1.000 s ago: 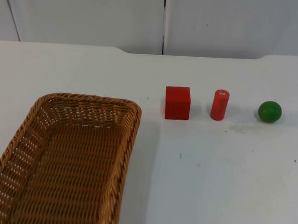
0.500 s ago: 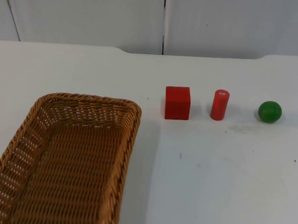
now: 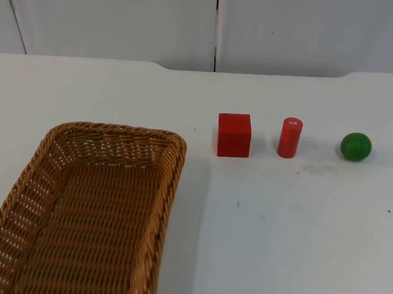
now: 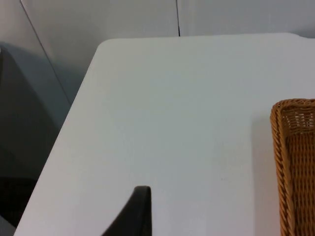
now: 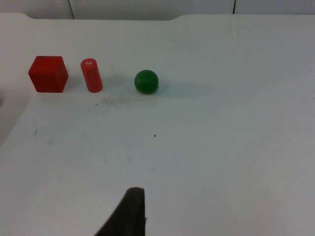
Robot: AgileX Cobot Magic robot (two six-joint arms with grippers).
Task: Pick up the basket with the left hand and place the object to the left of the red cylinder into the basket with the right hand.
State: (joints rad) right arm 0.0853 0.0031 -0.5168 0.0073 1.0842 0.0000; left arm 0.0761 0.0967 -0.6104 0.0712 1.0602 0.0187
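Observation:
A brown wicker basket (image 3: pixel 175 185) rests on the white table at the front left, with nothing in it. A red cube (image 3: pixel 234 134) stands just left of the upright red cylinder (image 3: pixel 290 137). My left gripper (image 4: pixel 140 216) hovers over bare table, well to the left of the basket's rim (image 4: pixel 278 147). My right gripper (image 5: pixel 130 216) hangs over the table, far back from the red cube (image 5: pixel 47 73) and the red cylinder (image 5: pixel 91 75). Neither gripper touches anything.
A green ball (image 3: pixel 355 147) lies right of the cylinder, also seen from the right wrist as the green ball (image 5: pixel 146 81). The grey partition wall (image 3: pixel 216 29) closes the table's far side. The table's left edge (image 4: pixel 74 108) drops off beside my left gripper.

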